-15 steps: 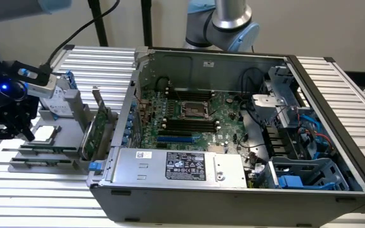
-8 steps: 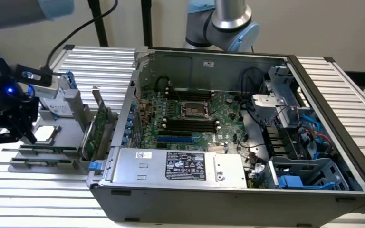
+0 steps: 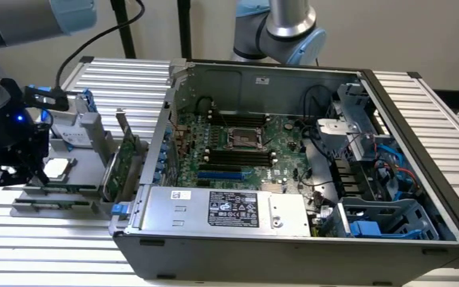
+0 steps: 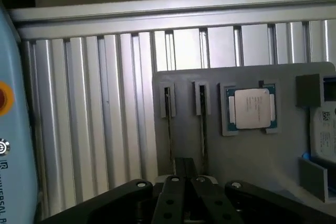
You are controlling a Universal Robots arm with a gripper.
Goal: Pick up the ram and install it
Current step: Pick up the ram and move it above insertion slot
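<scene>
Presently my black gripper (image 4: 186,174) hangs above the grey holder (image 4: 252,156), whose slots stand each thin green ram stick (image 4: 202,129) edge-up for grasping; it is closed.

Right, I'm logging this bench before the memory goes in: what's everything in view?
table: one, silver slats, under everything.
computer case: one, dark grey, open, centre.
motherboard: one, green, inside the case.
power supply: one, silver, case's near side.
holder: one, grey, on the table, exterior view's left.
ram sticks: two, green, in holder slots.
processor chip: one, silver on green, in the holder beside the ram sticks.
expansion card: one, green with metal bracket, upright between holder and case.
hard drive: one, silver, at the holder's edge.
other robot arm: one, grey and light blue, behind the case.
gripper: one, black, over the holder near the ram sticks.
</scene>
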